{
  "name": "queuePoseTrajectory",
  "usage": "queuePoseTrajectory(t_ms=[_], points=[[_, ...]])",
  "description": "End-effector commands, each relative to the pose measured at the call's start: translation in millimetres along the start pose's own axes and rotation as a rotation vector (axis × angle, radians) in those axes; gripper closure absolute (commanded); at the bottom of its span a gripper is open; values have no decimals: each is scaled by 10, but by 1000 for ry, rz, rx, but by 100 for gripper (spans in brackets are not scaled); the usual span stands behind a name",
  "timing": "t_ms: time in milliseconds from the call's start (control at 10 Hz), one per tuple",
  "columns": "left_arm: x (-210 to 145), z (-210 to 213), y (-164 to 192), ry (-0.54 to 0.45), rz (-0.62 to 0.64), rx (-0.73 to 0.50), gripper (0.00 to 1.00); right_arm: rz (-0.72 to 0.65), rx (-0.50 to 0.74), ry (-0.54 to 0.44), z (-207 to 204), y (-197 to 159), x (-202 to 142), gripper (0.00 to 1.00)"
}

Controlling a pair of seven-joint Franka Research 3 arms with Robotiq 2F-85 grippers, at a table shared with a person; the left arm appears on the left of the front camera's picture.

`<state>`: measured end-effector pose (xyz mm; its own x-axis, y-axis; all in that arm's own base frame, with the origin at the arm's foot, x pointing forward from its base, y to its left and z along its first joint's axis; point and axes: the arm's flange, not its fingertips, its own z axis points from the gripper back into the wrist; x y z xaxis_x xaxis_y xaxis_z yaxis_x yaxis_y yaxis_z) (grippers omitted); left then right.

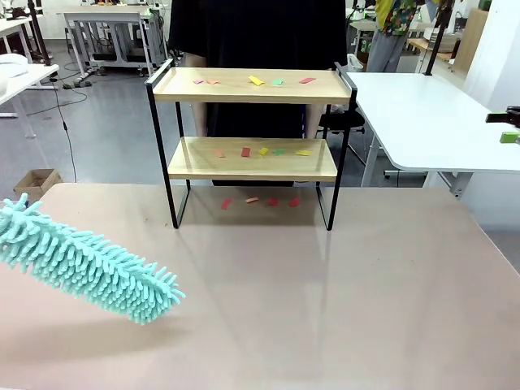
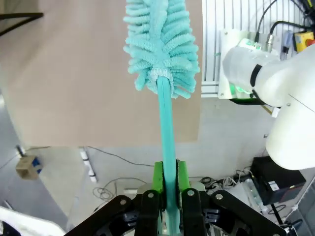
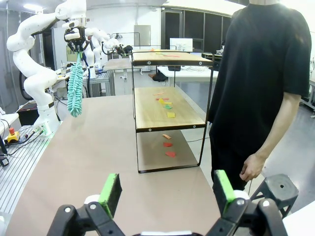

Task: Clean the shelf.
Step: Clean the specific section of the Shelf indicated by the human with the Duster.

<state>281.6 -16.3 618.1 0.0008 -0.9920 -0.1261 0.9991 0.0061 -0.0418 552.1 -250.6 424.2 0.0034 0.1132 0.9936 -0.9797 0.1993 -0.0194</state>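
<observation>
**Holding the duster [image 1: 89,264], shelf [image 1: 244,97] unswept**

My left end effector [image 2: 170,172] is pinching the teal duster's handle, and the fluffy head hangs over the left side of the surface [image 1: 325,309], well apart from the shelf. That shelf stands at the far middle. Coloured scraps [image 1: 256,80] lie on both boards and underneath, so I judge all the cleaning is left. My right end effector [image 3: 166,186] is spread wide and empty.

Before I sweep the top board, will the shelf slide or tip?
Probably light: the shelf is thin boards on a slim frame, so pushes may slide it on the smooth table. Tall on a narrow base, it might tip if pushed high. The fluffy duster likely presses gently.
</observation>
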Motion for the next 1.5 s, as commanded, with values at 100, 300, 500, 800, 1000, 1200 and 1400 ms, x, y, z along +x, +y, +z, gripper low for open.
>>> queuePoseTrajectory(t_ms=[100, 300, 500, 800, 1000, 1200, 1400], points=[[-41, 49, -46, 17, -2, -11, 87, 7, 2, -1, -14, -3, 35, 0], [-41, 49, -46, 17, -2, -11, 87, 7, 2, -1, -14, -3, 35, 0], [-41, 49, -46, 17, -2, -11, 87, 7, 2, -1, -14, -3, 35, 0], [-41, 49, -46, 17, -2, -11, 87, 7, 2, -1, -14, -3, 35, 0], [-41, 49, -46, 17, -2, -11, 87, 7, 2, -1, -14, -3, 35, 0], [-41, 49, -46, 17, -2, -11, 87, 7, 2, -1, -14, -3, 35, 0], [-41, 49, -46, 17, -2, -11, 87, 7, 2, -1, -14, -3, 35, 0]])
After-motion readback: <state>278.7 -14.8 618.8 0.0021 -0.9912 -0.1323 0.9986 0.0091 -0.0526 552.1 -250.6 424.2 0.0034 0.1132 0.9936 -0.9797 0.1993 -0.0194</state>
